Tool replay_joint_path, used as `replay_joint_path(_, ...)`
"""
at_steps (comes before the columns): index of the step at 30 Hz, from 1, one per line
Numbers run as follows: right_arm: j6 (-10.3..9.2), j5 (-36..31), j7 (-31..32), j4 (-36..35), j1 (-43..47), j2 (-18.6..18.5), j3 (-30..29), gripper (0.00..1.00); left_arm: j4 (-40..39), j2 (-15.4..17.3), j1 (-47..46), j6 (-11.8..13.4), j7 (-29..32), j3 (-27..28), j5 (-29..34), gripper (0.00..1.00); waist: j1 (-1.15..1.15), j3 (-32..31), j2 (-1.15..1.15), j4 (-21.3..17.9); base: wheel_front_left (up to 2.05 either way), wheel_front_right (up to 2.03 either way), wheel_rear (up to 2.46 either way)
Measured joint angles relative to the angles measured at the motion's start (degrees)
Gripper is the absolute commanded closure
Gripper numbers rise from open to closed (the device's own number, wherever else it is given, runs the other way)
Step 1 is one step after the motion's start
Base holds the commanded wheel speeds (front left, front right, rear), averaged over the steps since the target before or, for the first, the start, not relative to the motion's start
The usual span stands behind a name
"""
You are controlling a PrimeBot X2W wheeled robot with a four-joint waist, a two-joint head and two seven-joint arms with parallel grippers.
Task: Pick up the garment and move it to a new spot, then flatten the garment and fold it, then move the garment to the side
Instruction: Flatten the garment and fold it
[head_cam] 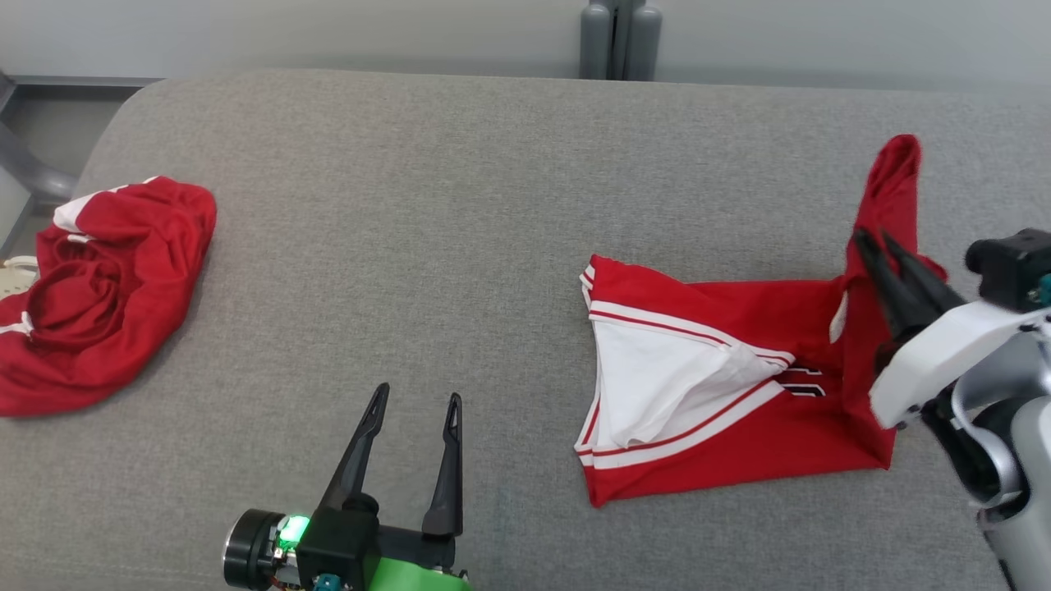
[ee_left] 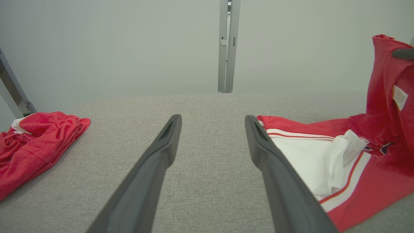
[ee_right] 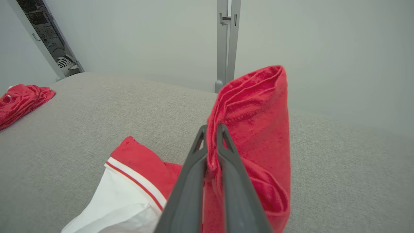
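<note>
The right pincer (head_cam: 874,238) is seen closed on the garment (head_cam: 722,304), a red jersey with white and red striped trim. A fold of the red cloth is pinched between its two dark fingers, and in the right wrist view the gathered cloth (ee_right: 255,106) is seen standing up above and just beyond the fingertips of that pincer (ee_right: 212,127). The pinched part is lifted off the grey cloth-covered tabletop (head_cam: 410,205). The rest of the jersey is spread flat on the tabletop below the right pincer and towards the left pincer's side of it. Its white inner side is turned out there, and dark numerals (head_cam: 800,382) are partly shown near the raised fold. A white label (ee_left: 399,97) is seen on the raised part in the left wrist view, where the jersey (ee_left: 372,181) is shown to the right of that pincer's fingers.

The left pincer (head_cam: 418,394) is held wide open with nothing between its fingers. It is placed low over bare tabletop, apart from the jersey's striped edge. In its own view the left pincer (ee_left: 212,117) is pointed at a grey post (ee_left: 228,48) behind the tabletop.

A second red garment (head_cam: 115,287) is left crumpled well apart on the far side of the left pincer, near the tabletop's edge.
</note>
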Motion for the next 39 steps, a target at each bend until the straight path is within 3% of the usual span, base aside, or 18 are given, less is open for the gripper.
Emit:
replay_joint_path(9,0.00,-0.7,2.4,-1.0,2.8,7.9,5.6,1.00,0.0,0.0,-0.1,0.4,0.0,-0.8,-0.7,0.00,0.00,0.3,0.00,4.2,0.00,0.00,0.00)
replay_joint_path(18,-0.01,0.2,3.6,3.8,3.1,10.7,10.9,1.00,0.2,0.0,-0.4,0.5,0.0,-1.4,-1.3,0.00,0.00,0.4,0.00,6.9,0.00,0.00,0.00)
replay_joint_path(19,-0.01,0.3,3.8,4.4,3.1,10.9,11.3,0.97,0.2,0.0,-0.4,0.6,0.0,-1.4,-1.4,0.00,0.00,0.4,0.00,7.1,0.00,0.00,0.00)
replay_joint_path(20,0.00,0.5,3.8,4.8,3.1,11.1,11.5,0.61,0.2,0.0,-0.4,0.7,0.0,-1.5,-1.4,0.00,0.00,0.4,0.00,7.2,0.00,0.00,0.00)
replay_joint_path(21,-0.01,0.8,3.7,5.3,3.0,11.5,11.6,0.00,0.2,0.0,-0.5,0.7,0.0,-1.6,-1.4,0.00,0.00,0.4,0.00,7.3,0.00,0.00,0.00)
replay_joint_path(28,0.00,3.3,0.7,4.2,2.0,12.3,11.4,0.00,0.2,0.0,-0.4,1.0,0.0,-1.3,-1.5,0.00,0.00,-0.1,0.00,6.5,0.00,0.00,0.00)
replay_joint_path(33,-0.01,1.4,-7.6,4.0,0.8,10.1,9.4,0.00,0.2,0.0,-0.3,1.2,0.0,-0.6,-1.5,0.00,0.00,-0.7,0.00,4.3,0.00,0.00,0.00)
replay_joint_path(39,0.00,-2.7,-21.5,10.8,0.0,8.8,9.0,0.00,0.2,0.0,0.2,1.4,0.0,2.3,-2.8,0.00,0.00,-1.9,0.00,0.4,0.00,0.00,0.00)
